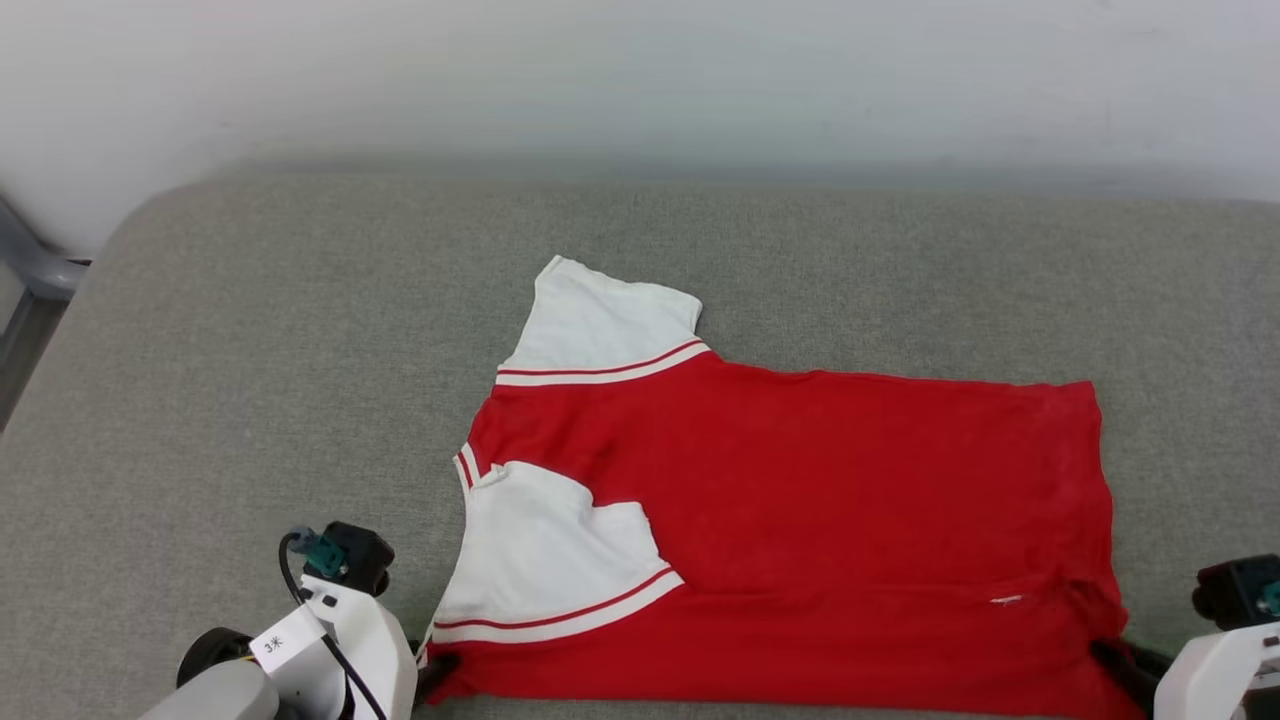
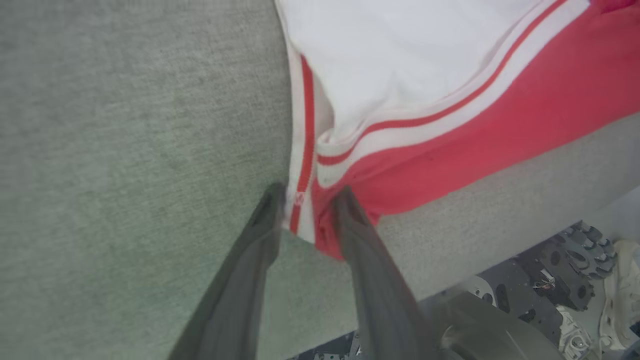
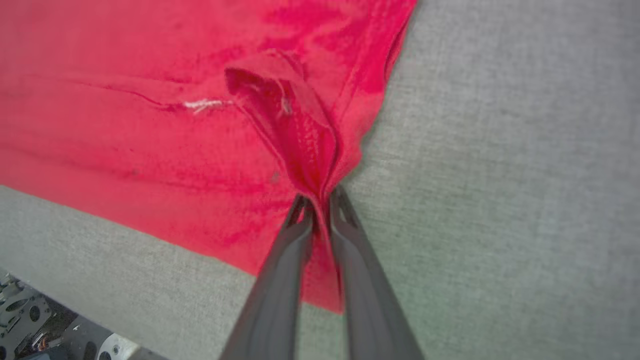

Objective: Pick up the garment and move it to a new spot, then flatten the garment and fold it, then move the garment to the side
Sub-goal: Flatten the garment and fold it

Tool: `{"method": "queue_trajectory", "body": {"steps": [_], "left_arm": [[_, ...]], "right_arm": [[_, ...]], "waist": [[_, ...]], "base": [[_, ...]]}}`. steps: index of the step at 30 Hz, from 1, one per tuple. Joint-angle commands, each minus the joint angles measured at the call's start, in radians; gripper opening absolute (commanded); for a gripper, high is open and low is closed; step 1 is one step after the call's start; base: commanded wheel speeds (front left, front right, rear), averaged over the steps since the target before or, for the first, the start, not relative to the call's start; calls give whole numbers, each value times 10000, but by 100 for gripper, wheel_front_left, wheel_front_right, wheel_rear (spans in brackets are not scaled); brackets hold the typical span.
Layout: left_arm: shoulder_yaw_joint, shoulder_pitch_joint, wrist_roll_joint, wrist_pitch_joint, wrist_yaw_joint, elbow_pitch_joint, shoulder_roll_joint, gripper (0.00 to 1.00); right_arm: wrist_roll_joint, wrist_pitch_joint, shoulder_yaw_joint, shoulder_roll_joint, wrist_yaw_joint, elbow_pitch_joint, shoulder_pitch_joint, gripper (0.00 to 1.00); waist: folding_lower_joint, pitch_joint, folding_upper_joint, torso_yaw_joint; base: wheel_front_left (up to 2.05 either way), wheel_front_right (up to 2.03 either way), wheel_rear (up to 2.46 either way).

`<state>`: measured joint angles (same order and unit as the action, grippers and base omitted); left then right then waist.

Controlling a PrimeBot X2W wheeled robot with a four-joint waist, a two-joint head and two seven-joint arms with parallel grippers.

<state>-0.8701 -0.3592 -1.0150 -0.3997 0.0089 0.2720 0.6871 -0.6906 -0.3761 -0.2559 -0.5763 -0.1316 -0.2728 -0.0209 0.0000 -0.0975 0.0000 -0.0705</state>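
garment (image 1: pixel 800 480): red body, white sleeves, red-and-white striped trim
bench (image 1: pixel 250 350): grey, fine woven fleck
right gripper (image 3: pixel 320 196): dark grey fingers
wall (image 1: pixel 640 80): pale off-white

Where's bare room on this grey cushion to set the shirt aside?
Free: cushion left of the garment, the strip behind it up to the wall, a narrower patch past its hem. Crowded: near edge, with left gripper and right gripper at its corners.
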Motion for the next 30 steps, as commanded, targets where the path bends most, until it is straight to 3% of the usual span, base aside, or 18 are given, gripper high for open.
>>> {"method": "queue_trajectory", "body": {"steps": [1, 8, 16, 22, 30], "left_arm": [[52, -154, 99, 132, 18, -20, 70, 100], [540, -595, 488, 1102, 191, -684, 211, 100], [1162, -1879, 1024, 1981, 384, -759, 15, 100], [1517, -3999, 1351, 1854, 65, 208, -352, 100], [1506, -6328, 1425, 944, -646, 1836, -687, 100]], "right_arm": [[90, 232, 125, 39, 17, 30, -78, 100], [733, 1604, 957, 312, 14, 747, 205, 100], [2292, 2772, 2157, 1412, 14, 2187, -85, 100], [3584, 3436, 2948, 2574, 14, 3893, -252, 100], [4236, 3454, 2953, 3353, 14, 5108, -450, 100]], "waist": [[0, 136, 0, -26], [0, 580, 0, -20], [0, 382, 0, 315], [0, -592, 0, 712], [0, -1771, 0, 1155]], "base": [[0, 0, 0], [0, 0, 0], [0, 0, 0], [0, 0, 0], [0, 0, 0]]}}
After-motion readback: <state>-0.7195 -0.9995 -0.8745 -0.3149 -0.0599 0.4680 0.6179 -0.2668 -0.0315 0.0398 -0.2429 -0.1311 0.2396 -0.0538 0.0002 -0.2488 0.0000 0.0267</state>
